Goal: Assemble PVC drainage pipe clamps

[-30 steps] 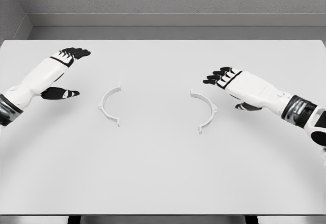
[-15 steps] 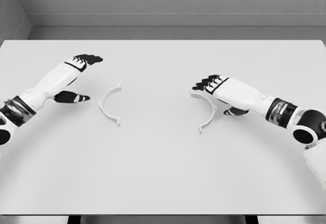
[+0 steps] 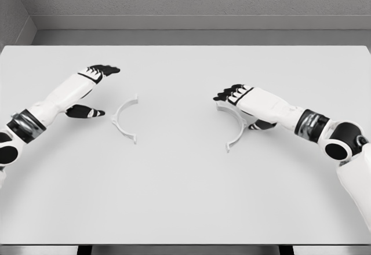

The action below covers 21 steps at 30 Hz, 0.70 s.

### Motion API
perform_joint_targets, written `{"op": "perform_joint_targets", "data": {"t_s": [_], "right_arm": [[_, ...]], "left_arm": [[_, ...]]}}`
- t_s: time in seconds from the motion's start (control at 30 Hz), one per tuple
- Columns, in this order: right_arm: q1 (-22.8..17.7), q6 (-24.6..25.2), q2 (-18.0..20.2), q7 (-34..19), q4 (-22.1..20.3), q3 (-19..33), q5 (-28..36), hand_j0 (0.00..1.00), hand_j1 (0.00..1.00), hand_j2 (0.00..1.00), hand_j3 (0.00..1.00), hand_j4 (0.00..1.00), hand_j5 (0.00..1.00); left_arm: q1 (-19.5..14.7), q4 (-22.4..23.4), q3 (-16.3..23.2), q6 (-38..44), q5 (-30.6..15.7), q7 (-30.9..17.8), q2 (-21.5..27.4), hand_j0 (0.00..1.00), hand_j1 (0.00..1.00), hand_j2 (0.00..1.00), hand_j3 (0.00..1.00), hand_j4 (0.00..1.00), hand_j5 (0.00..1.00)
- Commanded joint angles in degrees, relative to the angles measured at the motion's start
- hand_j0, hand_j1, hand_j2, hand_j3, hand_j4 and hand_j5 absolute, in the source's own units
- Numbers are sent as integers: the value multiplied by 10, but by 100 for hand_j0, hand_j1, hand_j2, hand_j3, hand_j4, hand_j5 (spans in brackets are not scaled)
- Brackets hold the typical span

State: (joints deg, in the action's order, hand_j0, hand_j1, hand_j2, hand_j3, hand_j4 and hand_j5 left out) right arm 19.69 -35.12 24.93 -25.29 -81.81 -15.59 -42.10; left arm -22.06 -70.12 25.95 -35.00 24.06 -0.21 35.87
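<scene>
Clamp halves lie apart on the white table [image 3: 185, 197]: left clamp half [image 3: 123, 119] mid-left, right clamp half [image 3: 235, 126] mid-right. Right robot hand [image 3: 236, 95] hovers over the right half's upper end, fingers spread, holding nothing. Left robot hand [image 3: 93, 90], fingers spread, is beside the left half.

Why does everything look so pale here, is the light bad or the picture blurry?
Head view: sharp, not blurred; light is soft and even, without glare. The white clamp halves barely stand out on the white table, casting only thin faint shadows; the hands' shadows are faint too.
</scene>
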Motion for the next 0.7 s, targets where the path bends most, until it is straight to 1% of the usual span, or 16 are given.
{"op": "perform_joint_targets", "data": {"t_s": [0.0,0.03,0.1,0.13,0.33,0.43,0.6,0.67], "right_arm": [[0,1,-1,0,-3,-5,4,100,100,100,100,100,100],[1,1,-1,0,-5,-6,4,100,100,100,100,100,100],[1,1,-1,0,-5,-7,3,100,100,100,100,100,100],[4,1,-13,0,-3,-8,2,100,100,100,100,100,100],[9,1,-23,-1,-4,-15,-8,100,100,100,100,100,100],[10,1,-30,-13,-5,-15,-14,100,100,100,100,100,100],[20,1,-40,-14,-5,-26,-18,100,100,100,100,100,100],[25,1,-44,-24,-6,-29,-18,100,100,100,100,100,100]], "left_arm": [[0,6,8,0,-3,0,0,100,100,100,100,100,100],[0,9,9,0,-3,0,0,100,100,100,100,100,100],[-1,13,8,0,13,0,0,100,100,100,100,100,100],[-1,13,8,0,13,0,0,100,100,100,100,100,100],[-4,18,9,0,13,0,-8,100,100,100,100,100,100],[-4,18,9,0,13,0,-12,100,100,100,100,100,100],[-5,18,10,0,18,0,-21,100,100,100,100,100,100],[-5,18,11,0,18,0,-21,100,100,100,100,100,100]]}}
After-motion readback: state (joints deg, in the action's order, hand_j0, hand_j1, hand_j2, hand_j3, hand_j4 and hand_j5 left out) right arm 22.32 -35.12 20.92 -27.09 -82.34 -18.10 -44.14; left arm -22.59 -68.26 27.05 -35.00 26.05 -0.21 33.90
